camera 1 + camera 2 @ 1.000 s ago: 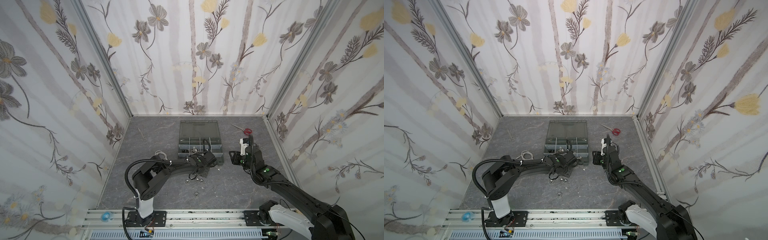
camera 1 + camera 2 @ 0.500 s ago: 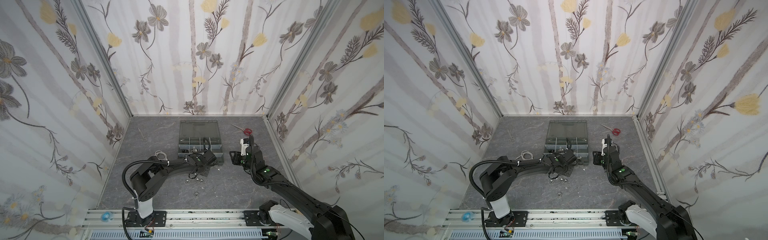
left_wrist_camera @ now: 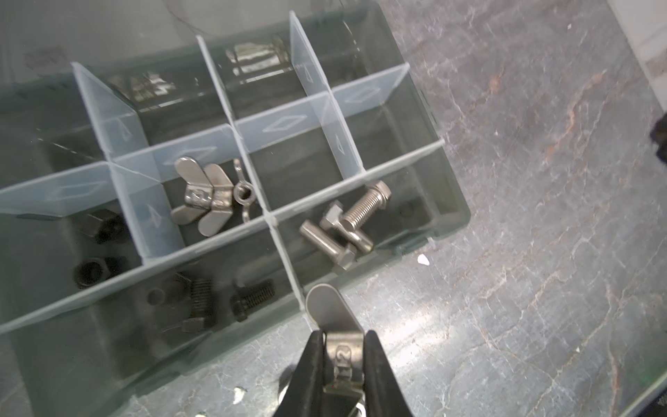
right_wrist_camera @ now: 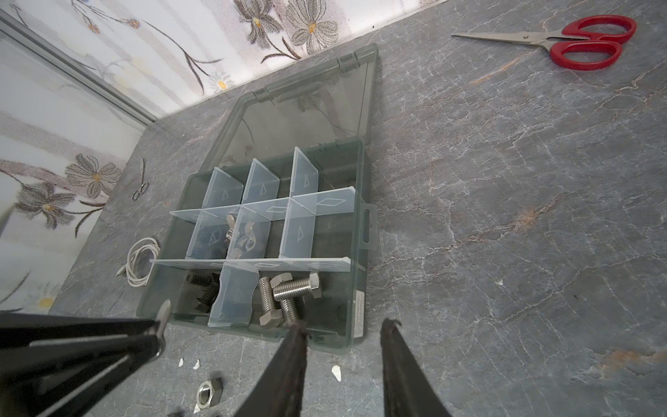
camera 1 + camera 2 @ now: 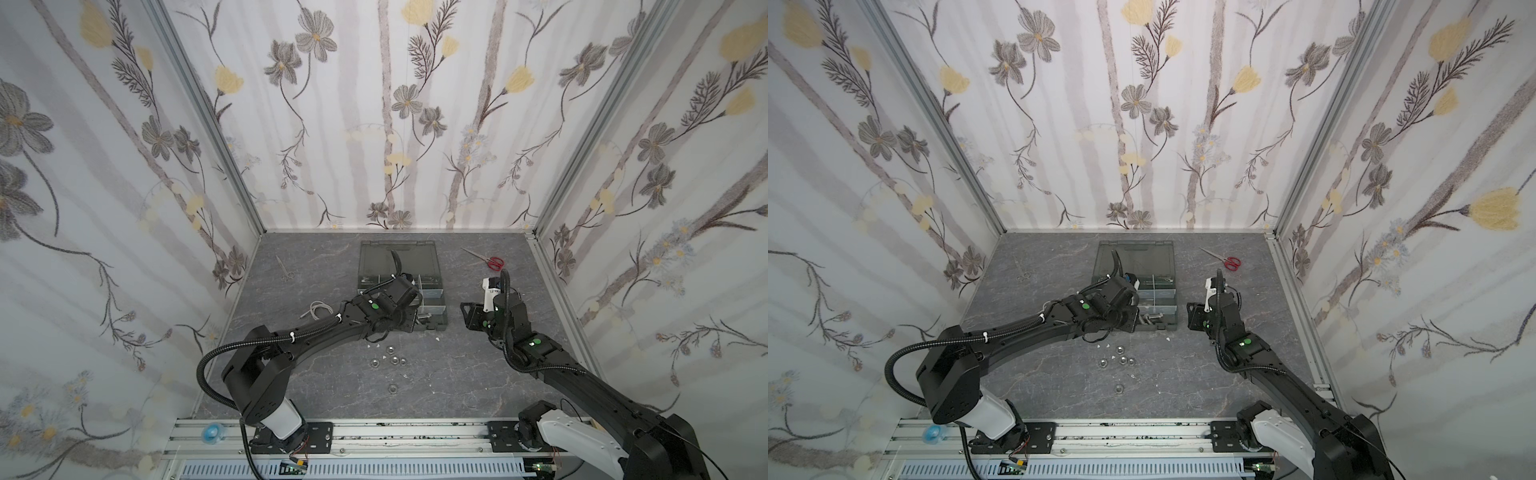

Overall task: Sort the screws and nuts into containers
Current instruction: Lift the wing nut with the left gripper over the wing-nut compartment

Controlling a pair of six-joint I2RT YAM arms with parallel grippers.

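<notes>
Floral walls [image 5: 382, 124], grey marbled floor [image 5: 457, 386]

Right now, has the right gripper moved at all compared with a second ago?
No. In a top view the right gripper sits just right of the organizer case, as before.

A grey, marble-veined surface [image 5: 457, 374] fills the lower middle of both top views. It is walled on three sides by pale wallpaper panels printed with grey and yellow flowers [image 5: 395, 104]. A pair of red-handled steel scissors [image 5: 489, 260] lies closed at the upper right of the surface, its blades pointing to the upper left. A small silver scissor-like tool with ring handles [image 5: 285, 269] lies near the left wall, well apart from the red pair. A thin white cable, loosely coiled [image 5: 316, 310], rests lower right of that tool. Small white flecks [image 5: 437, 338] dot the middle of the surface. An aluminium rail [image 5: 415, 434] runs along the bottom edge, with a small blue roll [image 5: 209, 433] at its left end.
</notes>
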